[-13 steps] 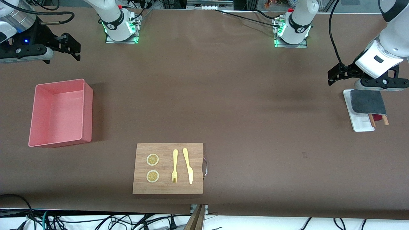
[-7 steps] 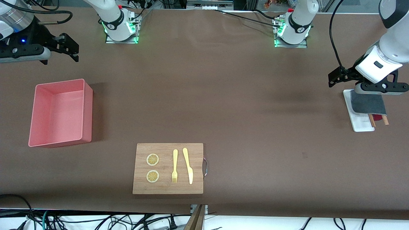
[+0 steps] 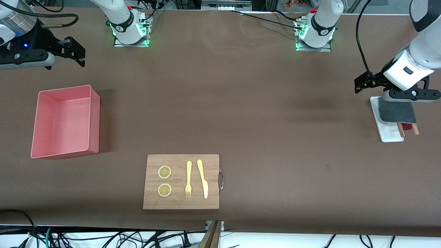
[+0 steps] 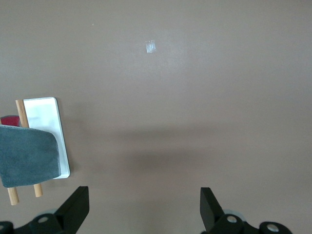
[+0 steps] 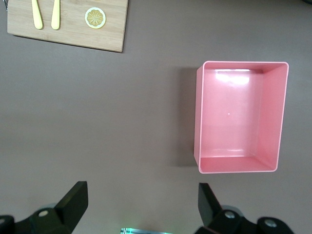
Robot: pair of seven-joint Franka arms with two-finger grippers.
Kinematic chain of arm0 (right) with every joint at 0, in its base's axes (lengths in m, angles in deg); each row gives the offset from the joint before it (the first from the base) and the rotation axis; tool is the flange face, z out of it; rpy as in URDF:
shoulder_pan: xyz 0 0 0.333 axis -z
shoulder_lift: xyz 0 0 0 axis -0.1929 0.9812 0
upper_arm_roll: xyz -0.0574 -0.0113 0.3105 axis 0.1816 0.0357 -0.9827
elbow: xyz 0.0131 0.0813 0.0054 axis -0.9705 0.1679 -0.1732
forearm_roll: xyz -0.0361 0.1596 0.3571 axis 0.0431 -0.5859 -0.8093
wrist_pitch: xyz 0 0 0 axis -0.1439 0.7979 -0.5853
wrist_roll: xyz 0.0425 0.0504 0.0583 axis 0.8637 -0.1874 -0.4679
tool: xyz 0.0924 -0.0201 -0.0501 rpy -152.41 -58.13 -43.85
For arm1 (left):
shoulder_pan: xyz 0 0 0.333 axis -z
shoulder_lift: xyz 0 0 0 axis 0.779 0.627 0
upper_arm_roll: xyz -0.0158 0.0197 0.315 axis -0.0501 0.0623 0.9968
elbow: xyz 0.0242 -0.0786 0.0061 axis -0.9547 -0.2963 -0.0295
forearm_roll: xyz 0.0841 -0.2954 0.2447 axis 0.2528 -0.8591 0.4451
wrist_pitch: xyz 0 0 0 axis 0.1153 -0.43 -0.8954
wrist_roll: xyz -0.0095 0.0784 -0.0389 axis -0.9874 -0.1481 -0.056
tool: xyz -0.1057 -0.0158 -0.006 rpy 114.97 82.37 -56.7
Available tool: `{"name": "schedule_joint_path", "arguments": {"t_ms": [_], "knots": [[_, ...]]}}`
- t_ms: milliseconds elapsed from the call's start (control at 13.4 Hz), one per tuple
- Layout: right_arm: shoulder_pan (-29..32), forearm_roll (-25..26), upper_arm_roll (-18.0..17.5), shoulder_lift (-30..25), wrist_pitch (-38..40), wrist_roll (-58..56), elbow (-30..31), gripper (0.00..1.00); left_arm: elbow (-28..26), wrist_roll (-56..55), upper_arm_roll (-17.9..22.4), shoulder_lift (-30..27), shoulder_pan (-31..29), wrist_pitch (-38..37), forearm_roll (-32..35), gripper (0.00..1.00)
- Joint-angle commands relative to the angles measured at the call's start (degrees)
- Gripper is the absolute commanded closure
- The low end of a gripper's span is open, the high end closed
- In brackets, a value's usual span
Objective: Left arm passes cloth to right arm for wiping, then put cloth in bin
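The cloth (image 3: 396, 112) lies dark grey side up on a white tray (image 3: 389, 134) at the left arm's end of the table, with a pinkish-red edge showing. It also shows in the left wrist view (image 4: 29, 158). My left gripper (image 3: 361, 82) is open and empty above the table beside the tray's farther end, and the left wrist view (image 4: 145, 204) shows only bare table between its fingers. My right gripper (image 3: 77, 51) is open and empty above the table at the right arm's end, and the right wrist view (image 5: 143, 200) shows it over bare table. The pink bin (image 3: 94, 117) stands empty there, also in the right wrist view (image 5: 239, 165).
A wooden board (image 3: 213, 179) lies near the front edge with a fork (image 3: 188, 179), a knife (image 3: 202, 178) and two lemon slices (image 3: 164, 172). Two wooden sticks (image 3: 416, 129) stick out from under the cloth. The board's corner shows in the right wrist view (image 5: 112, 34).
My left wrist has tilted and shifted slightly over the tray's farther end. My right gripper has shifted a little. The cloth has not moved.
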Motion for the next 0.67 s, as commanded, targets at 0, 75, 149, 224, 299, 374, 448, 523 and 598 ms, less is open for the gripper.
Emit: {"name": "schedule_joint_path", "arguments": {"t_ms": [0,75,149,224,299,374,448,523,598], "knots": [[0.5,0.0,-0.3,0.3,1.6,-0.8,-1.4,0.0,1.5,1.8,0.2,0.8,-0.1,-1.6,1.2,0.0],[0.5,0.0,-0.3,0.3,1.6,-0.8,-1.4,0.0,1.5,1.8,0.1,0.8,-0.7,-1.6,1.2,0.0],[0.5,0.0,-0.2,0.3,1.6,-0.8,-1.4,0.0,1.5,1.8,0.2,0.8,-0.7,-1.9,1.2,0.0],[0.5,0.0,-0.2,0.2,1.6,-0.9,-1.4,0.0,1.5,1.9,0.1,0.8,-0.7,-2.8,1.2,0.0],[0.5,0.0,-0.2,0.2,1.6,-0.9,-1.4,0.0,1.4,2.3,0.1,0.9,-0.7,-3.7,1.2,0.0],[0.5,0.0,-0.2,0.1,1.6,-0.9,-1.5,0.0,1.4,2.5,0.1,0.9,-0.7,-3.9,1.2,0.0],[0.5,0.0,-0.2,0.2,1.6,-0.9,-1.5,0.0,1.6,2.5,0.1,1.3,-0.7,-3.9,1.3,0.0],[0.5,0.0,-0.3,0.2,1.6,-0.9,-1.4,0.0,1.6,2.5,0.0,1.3,-0.7,-3.9,1.2,0.0],[0.5,0.0,-0.3,0.2,1.6,-0.9,-1.4,0.0,1.5,2.7,-0.1,1.3,-0.7,-4.0,1.2,0.0]]}}
